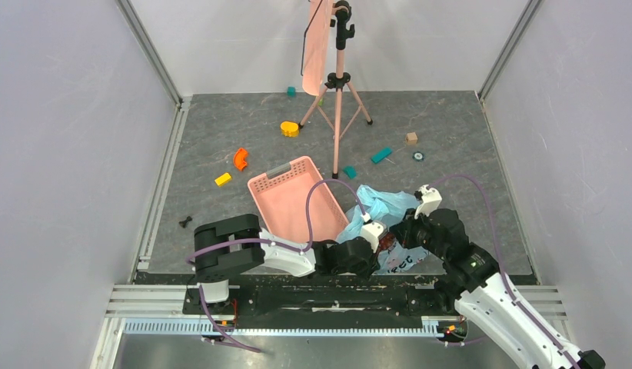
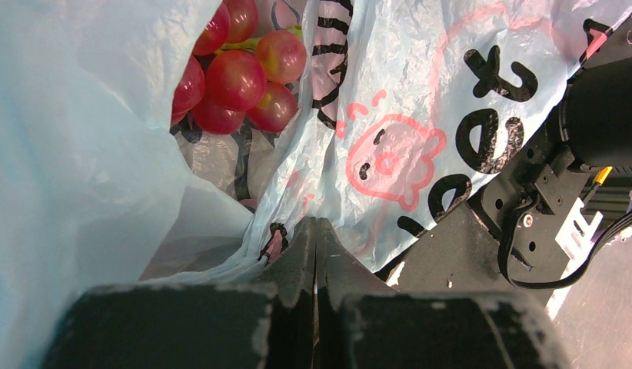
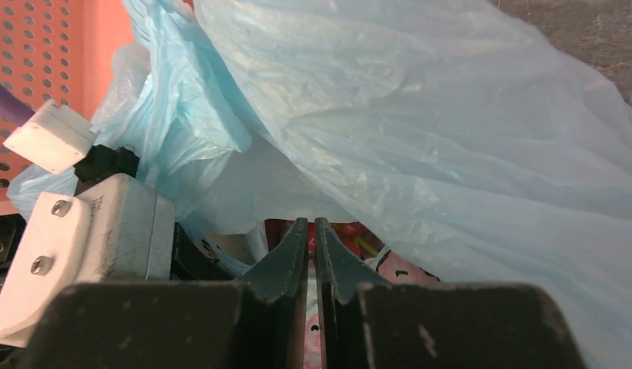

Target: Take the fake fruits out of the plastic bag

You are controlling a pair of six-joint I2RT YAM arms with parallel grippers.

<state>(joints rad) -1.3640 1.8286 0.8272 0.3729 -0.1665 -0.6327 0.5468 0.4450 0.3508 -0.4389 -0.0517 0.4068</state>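
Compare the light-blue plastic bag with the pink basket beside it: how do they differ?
The plastic bag is light blue, thin and crumpled; the pink basket is rigid, rectangular, with perforated walls. The bag holds a bunch of red fake grapes; the basket looks empty. The bag carries black lettering and a pink cartoon face; the basket is plain. Both lie on the grey table.

Overhead camera looks down; both wrist cameras hug the plastic bag (image 3: 451,154).

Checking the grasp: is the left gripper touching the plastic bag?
Touching. The left wrist view shows the left gripper shut, with the printed edge of the plastic bag pinched between its fingertips.
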